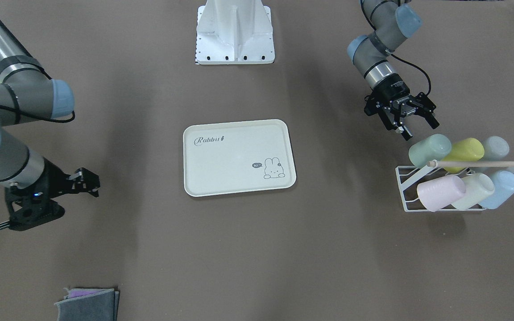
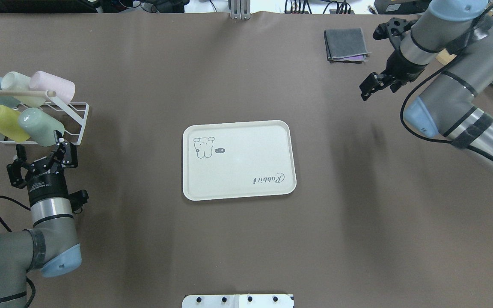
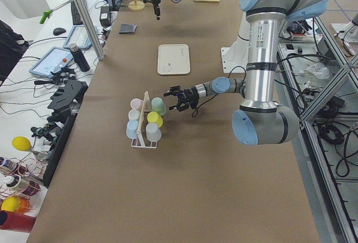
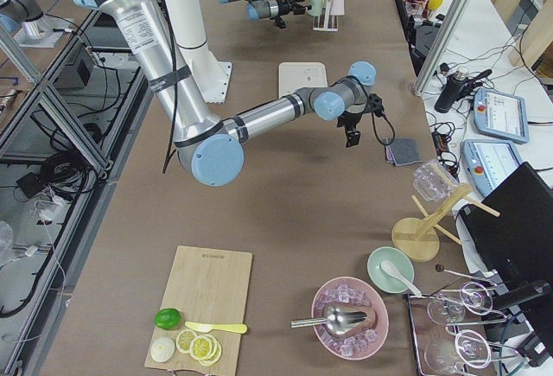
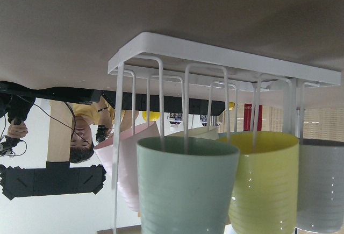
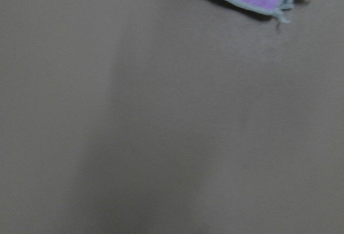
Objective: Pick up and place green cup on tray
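Note:
The green cup (image 1: pixel 429 149) sits upside down in a white wire rack (image 1: pixel 400 183) at the table's end, on the top row nearest the tray. It also shows in the overhead view (image 2: pixel 41 126) and fills the lower middle of the left wrist view (image 5: pixel 185 191). My left gripper (image 1: pixel 420 129) is open and empty, just short of the cup's side, pointing at it (image 2: pixel 40 147). The cream-white tray (image 1: pixel 234 178) with "Rabbit" script lies empty mid-table (image 2: pixel 238 192). My right gripper (image 2: pixel 368 87) hovers open and empty over bare table, far from both.
The rack (image 2: pixel 80 124) also holds yellow-green (image 1: pixel 462 151), grey (image 1: pixel 495 147), pink (image 1: pixel 440 192), cream (image 1: pixel 473 191) and blue (image 1: pixel 500 189) cups under a wooden bar (image 1: pixel 480 163). Folded grey and purple cloths (image 2: pixel 345 45) lie near my right gripper. The robot's white base (image 1: pixel 234 31) stands behind the tray.

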